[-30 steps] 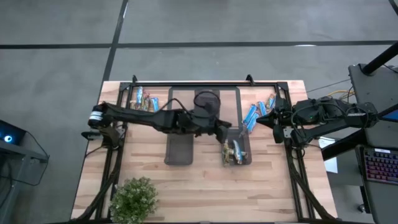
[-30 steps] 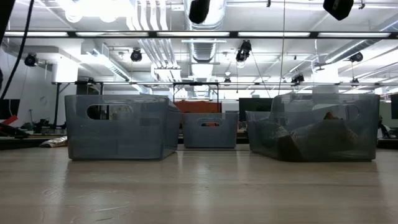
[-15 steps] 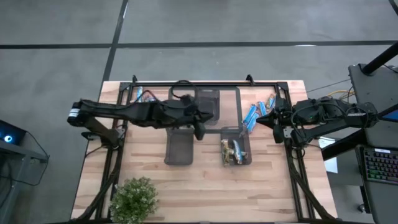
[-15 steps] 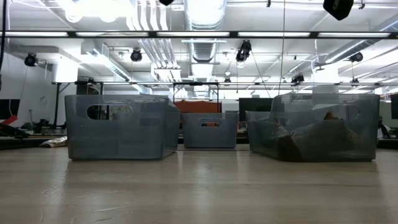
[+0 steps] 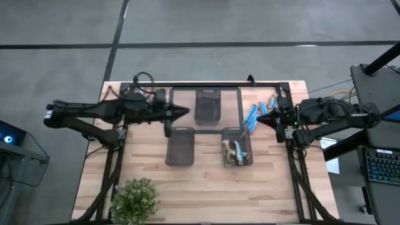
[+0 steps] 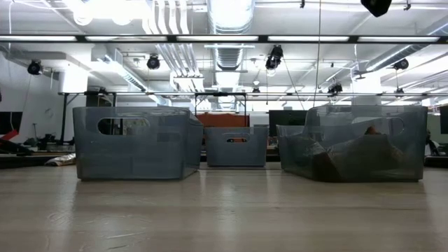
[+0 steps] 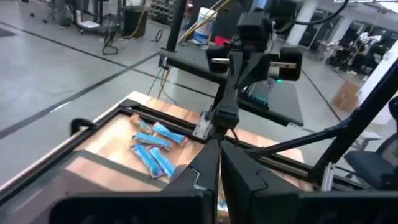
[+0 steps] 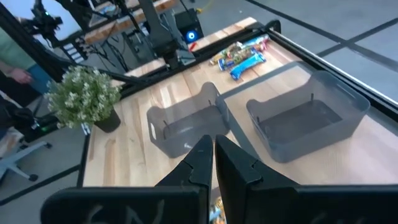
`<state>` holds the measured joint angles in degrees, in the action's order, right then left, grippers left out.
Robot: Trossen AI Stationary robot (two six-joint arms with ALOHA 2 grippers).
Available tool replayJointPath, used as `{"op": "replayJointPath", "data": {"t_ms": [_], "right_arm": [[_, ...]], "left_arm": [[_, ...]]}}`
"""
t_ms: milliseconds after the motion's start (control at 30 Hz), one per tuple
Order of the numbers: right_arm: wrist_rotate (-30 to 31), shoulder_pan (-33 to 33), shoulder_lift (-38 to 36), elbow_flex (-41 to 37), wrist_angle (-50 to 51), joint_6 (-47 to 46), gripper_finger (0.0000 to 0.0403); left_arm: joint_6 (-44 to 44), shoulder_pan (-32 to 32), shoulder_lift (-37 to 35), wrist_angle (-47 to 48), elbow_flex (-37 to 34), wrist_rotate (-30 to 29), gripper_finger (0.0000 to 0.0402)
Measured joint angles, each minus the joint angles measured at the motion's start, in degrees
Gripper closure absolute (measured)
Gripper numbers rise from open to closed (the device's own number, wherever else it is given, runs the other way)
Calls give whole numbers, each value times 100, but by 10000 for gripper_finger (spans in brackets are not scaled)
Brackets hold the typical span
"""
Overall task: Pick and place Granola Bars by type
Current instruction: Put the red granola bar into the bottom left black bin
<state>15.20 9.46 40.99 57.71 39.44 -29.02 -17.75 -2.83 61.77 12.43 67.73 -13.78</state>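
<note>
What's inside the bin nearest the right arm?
The right-hand bin holds a small heap of granola bars, blue and brownish-gold wrappers showing at its front end. Any bars beneath that top layer are covered.

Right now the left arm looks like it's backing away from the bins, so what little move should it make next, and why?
Probably the left hand, shut and holding nothing, should swing back to the pile of bars at the table's far left and open above one. The left bin and far bin look empty, while the right bin already holds a few bars. The right hand waits shut beside the blue bars.
</note>
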Motion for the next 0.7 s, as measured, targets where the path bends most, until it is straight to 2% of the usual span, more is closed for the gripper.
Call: {"op": "replayJointPath", "data": {"t_ms": [233,533,700], "right_arm": [[339,2,-4,7,-145,13,390],[645,-16,-4,7,-156,-91,390],[787,-13,-4,7,-268,-177,390]], "left_arm": [[182,421,-729,892,-14,373,401],[384,614,-1302,1678,-29,450,401],[416,614,-1493,1776,-36,451,401]]}}
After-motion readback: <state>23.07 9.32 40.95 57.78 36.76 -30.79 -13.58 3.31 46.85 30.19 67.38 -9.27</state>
